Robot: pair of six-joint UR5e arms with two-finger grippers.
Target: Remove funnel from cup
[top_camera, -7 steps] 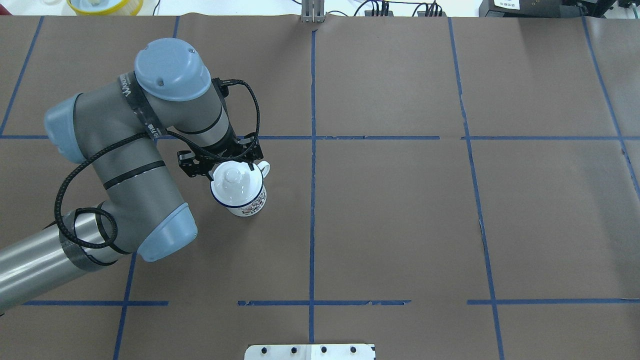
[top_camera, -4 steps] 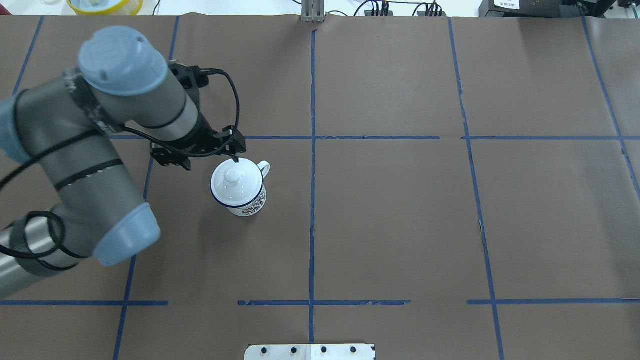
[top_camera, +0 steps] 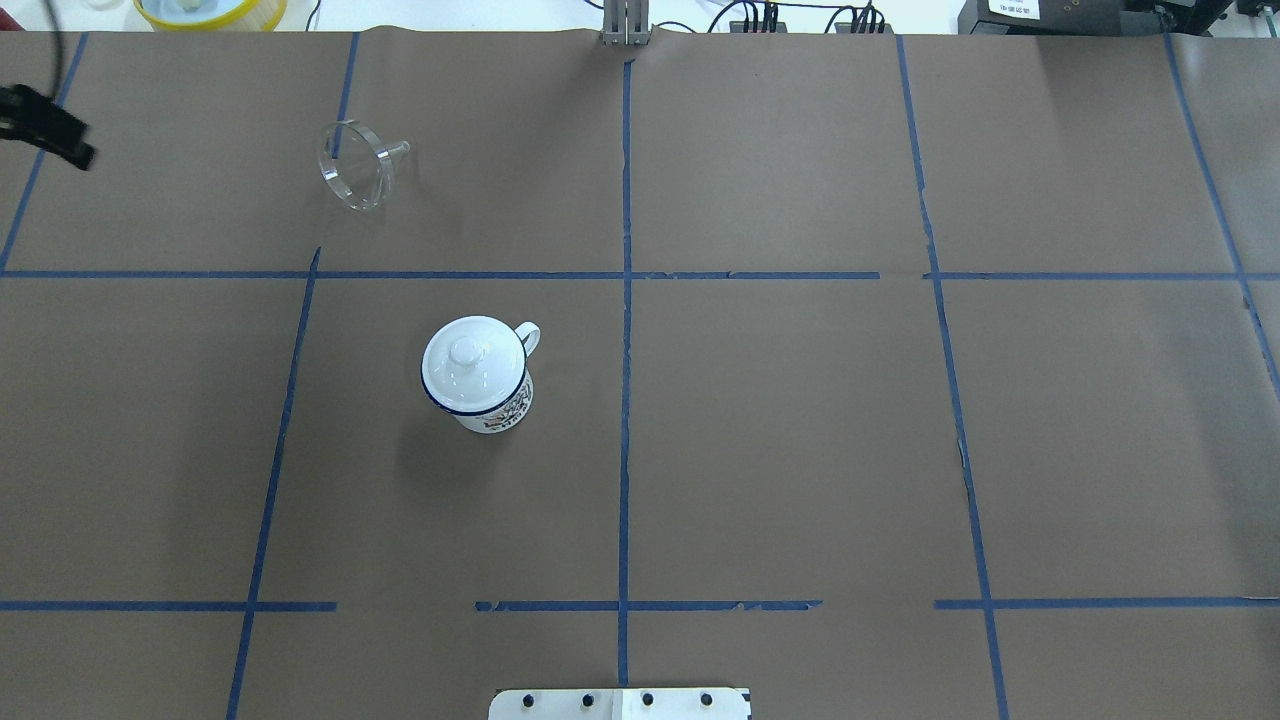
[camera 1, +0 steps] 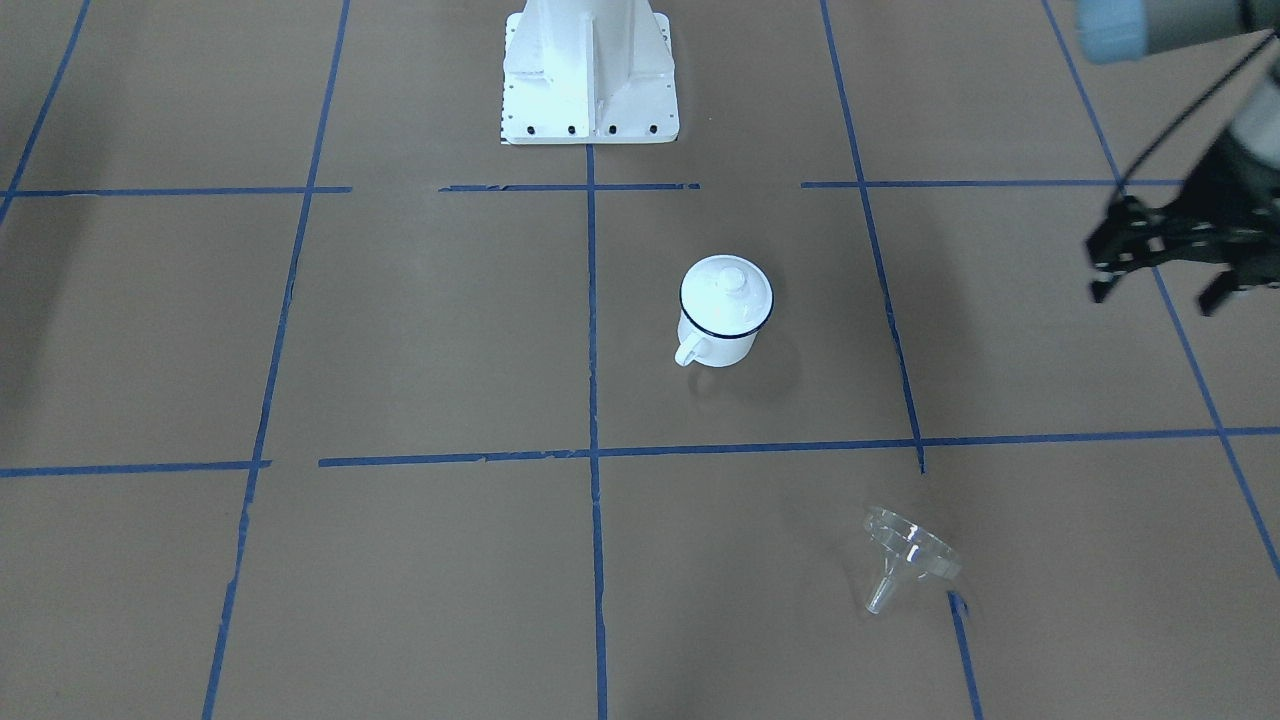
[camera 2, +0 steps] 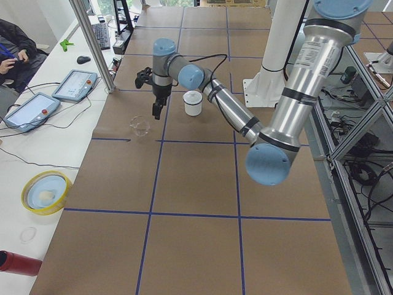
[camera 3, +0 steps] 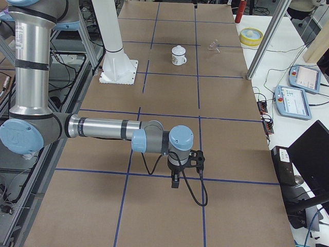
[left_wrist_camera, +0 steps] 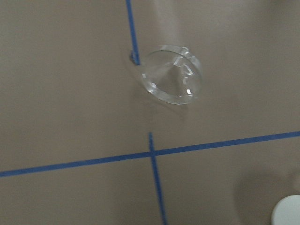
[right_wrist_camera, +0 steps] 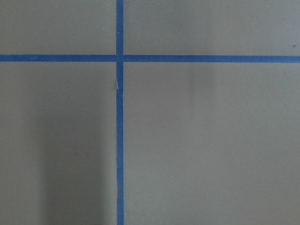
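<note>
L arm: left gripper (camera 1: pixel 1158 293) hangs above the table (top_camera: pixel 800 450), its 2 fingers spread wide, nothing between them, touching nothing

Nearest to it: funnel (top_camera: pixel 355 166), lying on its side on the paper, below the gripper and off toward the table's middle, clear of the fingers. The left wrist view has it upper centre, just beside a blue tape line (left_wrist_camera: pixel 132 28)

Farther from the gripper: cup (top_camera: pixel 478 375), upright, 1 white knobbed lid (top_camera: pixel 465 353) seated on it, well apart from the funnel

Farthest: right gripper (camera 3: pixel 175 181), low over the table's other end; fingers spread wide
</note>
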